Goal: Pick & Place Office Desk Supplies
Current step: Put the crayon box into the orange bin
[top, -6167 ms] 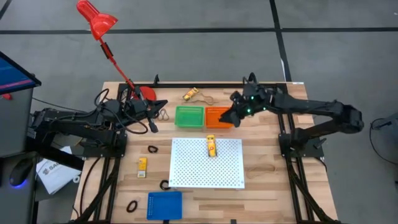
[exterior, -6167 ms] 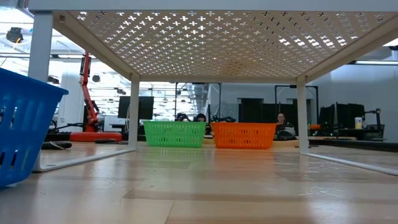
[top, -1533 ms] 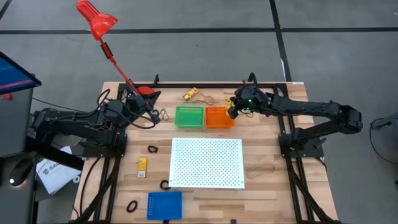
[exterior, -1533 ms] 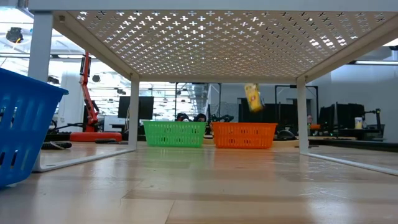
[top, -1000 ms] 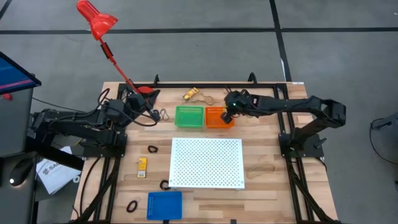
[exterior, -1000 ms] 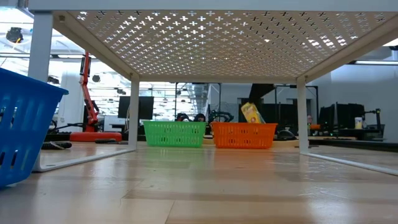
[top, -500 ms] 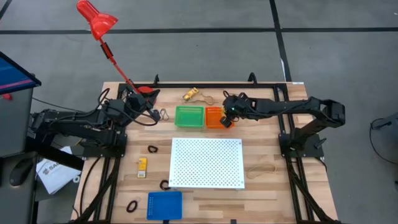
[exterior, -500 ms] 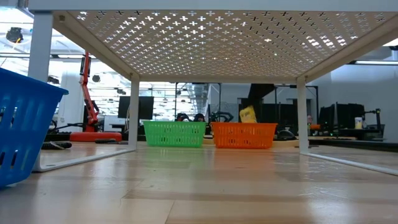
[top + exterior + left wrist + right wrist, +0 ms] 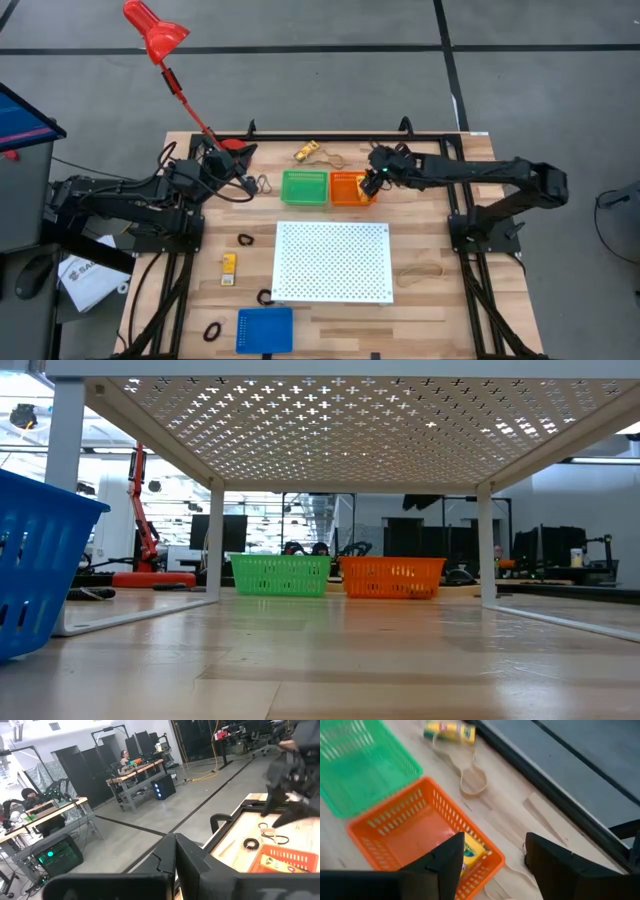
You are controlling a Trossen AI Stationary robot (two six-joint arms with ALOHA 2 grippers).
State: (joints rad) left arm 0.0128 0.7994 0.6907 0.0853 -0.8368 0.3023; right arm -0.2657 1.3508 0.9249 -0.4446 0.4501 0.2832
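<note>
Right wrist view: right gripper (image 9: 492, 857), fingers spread and empty, above orange mesh plastic basket (image 9: 380, 820); small yellow block (image 9: 471, 853) lies inside, at its corner.
Risk: withdrawing low could clip the basket rim and shove it.
Change: block hung above the basket 1.5 s ago; now dropped in.
Left gripper (image 9: 243, 178): waits near lamp base; fingers shut.

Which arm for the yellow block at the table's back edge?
Right, probably. Its open end effector hovers over the orange basket, near the yellow block. The left end effector sits past the green basket, also near, pointing level out over the table's back edge.
</note>
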